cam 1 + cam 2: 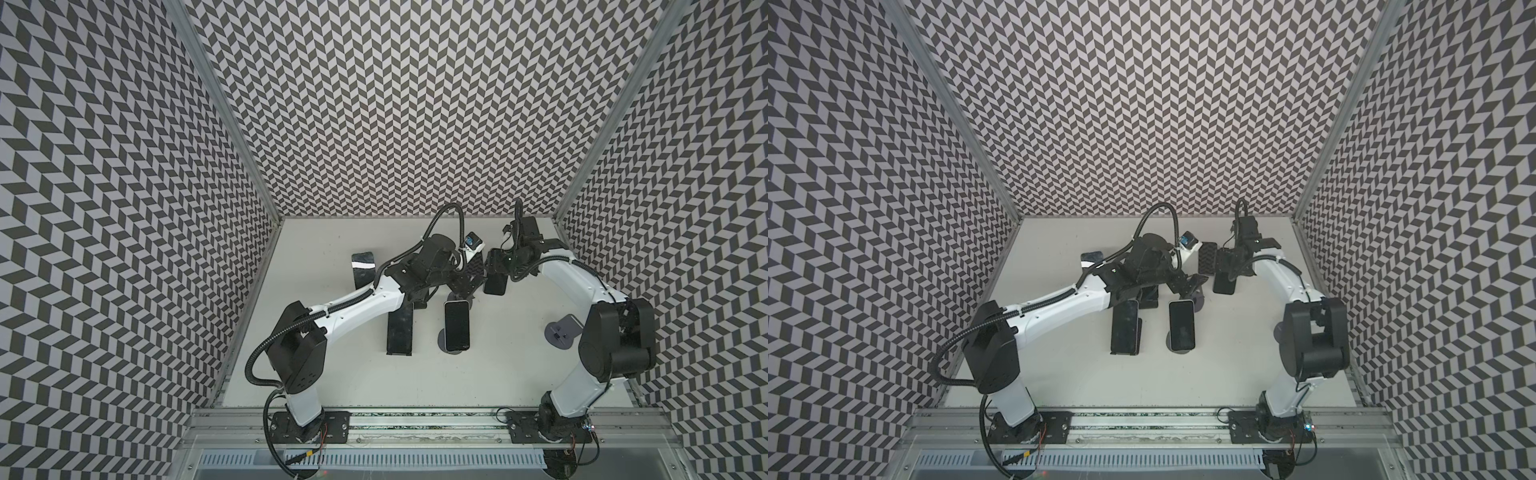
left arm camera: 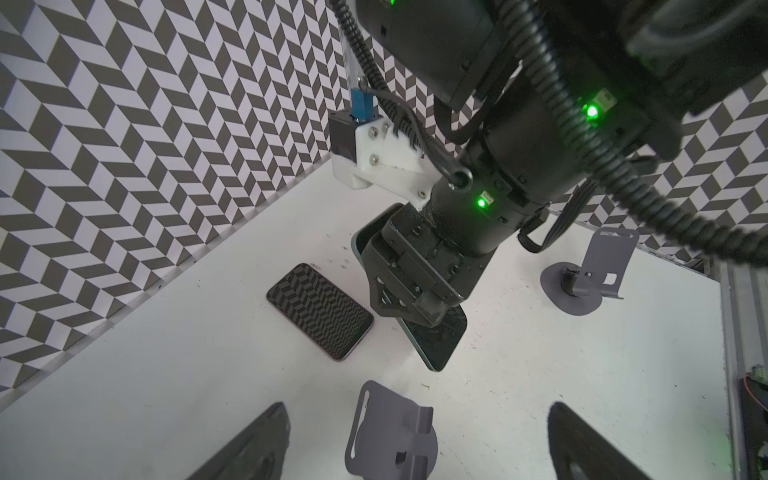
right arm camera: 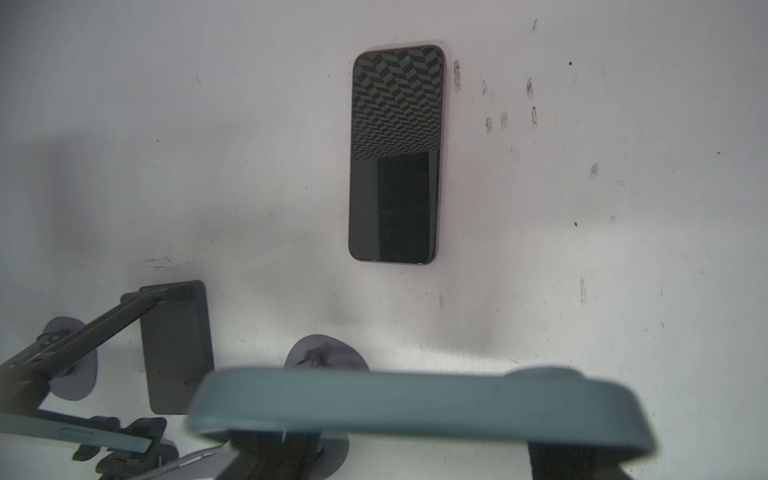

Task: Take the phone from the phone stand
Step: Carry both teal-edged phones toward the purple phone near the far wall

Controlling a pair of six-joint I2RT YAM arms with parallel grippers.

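in both top views we see the right hand [image 1: 496, 272] far back over the table [image 1: 519, 374]. it is pinching the held phone [image 1: 495, 286] by its sides. the held phone hangs in the air, off any stand. the left hand [image 1: 466, 286] is just beside it, near the middle of the table. closer to the front, a leaning phone [image 1: 457, 324] rests on its own stand.

the left wrist view shows it best. the right hand [image 2: 419, 309] is pressed onto the held phone [image 2: 436, 343], which is blue-green and tilted. we cannot tell if its low corner touches the table. the left hand's fingers [image 2: 253, 444] are spread wide. an empty stand [image 2: 386, 428] sits between them, and neither finger touches it. a flat phone [image 2: 320, 311] lies on the table near the held phone.

in the right wrist view the held phone [image 3: 415, 405] is close up and blurry. past it we see the flat phone [image 3: 395, 153] on the bare table.

we think the pulling-out step is done, because the held phone is free of the stand. next, we think it should go down softly onto a bare spot, beside the flat phone and not on it. then the right hand lets go.
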